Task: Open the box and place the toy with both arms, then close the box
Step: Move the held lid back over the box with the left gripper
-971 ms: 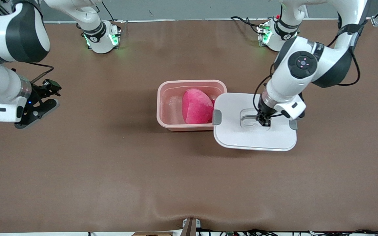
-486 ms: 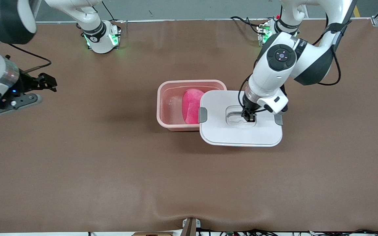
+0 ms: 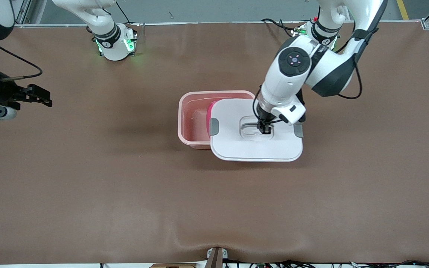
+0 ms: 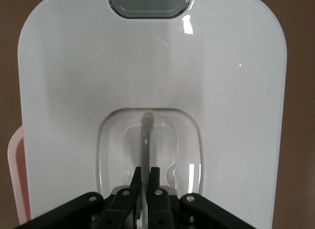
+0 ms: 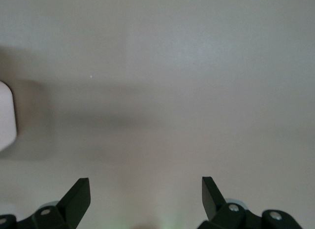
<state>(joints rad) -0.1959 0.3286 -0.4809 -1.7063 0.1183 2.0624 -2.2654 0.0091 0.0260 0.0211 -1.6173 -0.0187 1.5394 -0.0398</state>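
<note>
The pink box [image 3: 193,120] stands open at mid-table. Only a thin strip of the pink toy [image 3: 209,112] inside it shows past the lid's edge. The white lid [image 3: 255,147] hangs partly over the box, covering the part toward the left arm's end. My left gripper [image 3: 266,130] is shut on the lid's thin centre handle [image 4: 146,135]; in the left wrist view the gripper [image 4: 146,173] pinches that handle above the lid [image 4: 88,86]. My right gripper [image 3: 44,98] waits open and holds nothing at the right arm's end of the table; its wrist view shows the gripper [image 5: 146,188] with bare space between its fingers.
Grey clips [image 3: 214,126] sit on the lid's two short sides. A rim of the box [image 4: 16,184] shows beside the lid in the left wrist view. The brown table [image 3: 125,193] spreads around the box, and both arm bases [image 3: 116,42] stand along its top edge.
The left gripper has carried the lid toward the right arm's end, over the box, hiding most of the toy. The right arm has drawn back toward the table's end.
</note>
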